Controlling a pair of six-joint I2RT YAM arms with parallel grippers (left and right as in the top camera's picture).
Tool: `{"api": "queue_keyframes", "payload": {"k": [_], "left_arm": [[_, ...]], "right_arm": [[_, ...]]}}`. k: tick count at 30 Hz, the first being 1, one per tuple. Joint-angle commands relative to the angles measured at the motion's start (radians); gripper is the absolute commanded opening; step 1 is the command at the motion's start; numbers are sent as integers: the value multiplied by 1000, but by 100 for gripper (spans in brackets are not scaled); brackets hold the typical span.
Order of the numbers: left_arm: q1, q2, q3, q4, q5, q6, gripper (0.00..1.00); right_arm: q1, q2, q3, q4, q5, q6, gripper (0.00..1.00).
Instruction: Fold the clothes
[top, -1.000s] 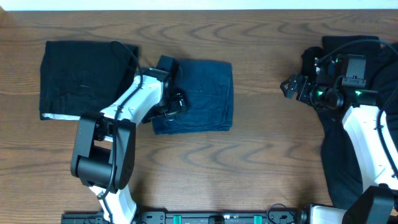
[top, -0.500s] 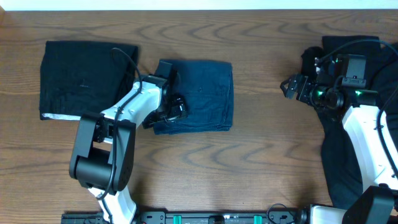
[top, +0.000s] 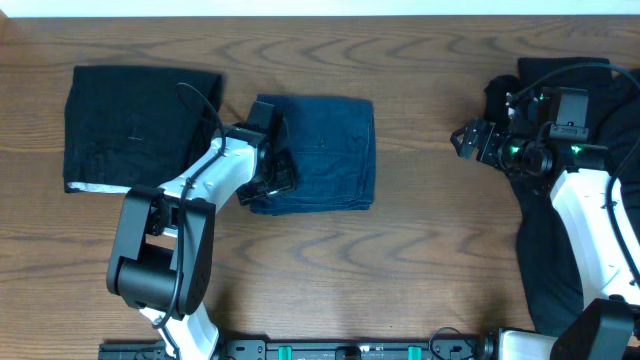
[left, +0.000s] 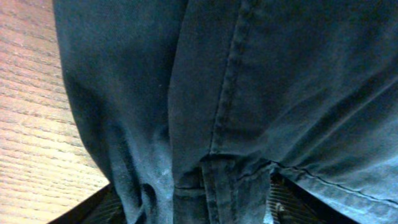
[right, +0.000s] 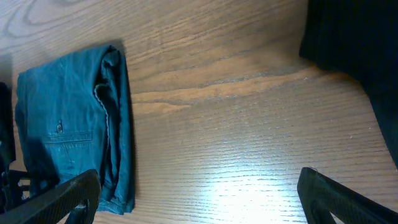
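Note:
A pair of blue jeans (top: 325, 150) lies folded into a rectangle left of the table's middle. My left gripper (top: 272, 178) is at its lower left edge. In the left wrist view the jeans (left: 280, 81) fill most of the frame and bunched cloth sits between my left fingers (left: 193, 205), which press on it. My right gripper (top: 462, 140) is open and empty above bare wood at the right. In its own view (right: 199, 199) the jeans (right: 62, 130) show far off at the left.
A folded black garment (top: 135, 125) lies at the far left, close to the jeans. A loose pile of black clothes (top: 540, 260) lies along the right edge under my right arm and shows in the right wrist view (right: 354, 37). The table (top: 420, 250) is brown wood.
My left gripper has shifted slightly down at the jeans' left edge, uncovering their upper left corner. The right arm has not moved.

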Motion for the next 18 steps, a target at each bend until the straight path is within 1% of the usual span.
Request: {"api": "queue_keyframes", "payload": {"k": [1,4,7,9,11,14,15,16,18], "left_arm": [[-4,53,-48,8,51,-1,66],[-4,53,-48,13,51,-1,64],[-4,53,-48,21,51,-1,63],[-4,53,-48,26,51,-1,65],[-4,53,-47,31,51,-1,74],[-1,48,-38,26,79,0,76],[2,44,-33,26,119,0,77],[4,40,-28,26,155,4,80],[13,27,-14,26,214,3,82]], "right_arm": [[-6,0,3,-1,-1,-5,99],[-6,0,3,-1,-1,-4,99],[-6,0,3,-1,-1,-4,99],[-6,0,3,-1,-1,-5,99],[-6,0,3,-1,-1,-5,99],[-6,0,3,-1,-1,-5,99],[-6,0,3,-1,-1,-5,99],[-6,0,3,-1,-1,-4,99],[-6,0,3,-1,-1,-5,99]]}}
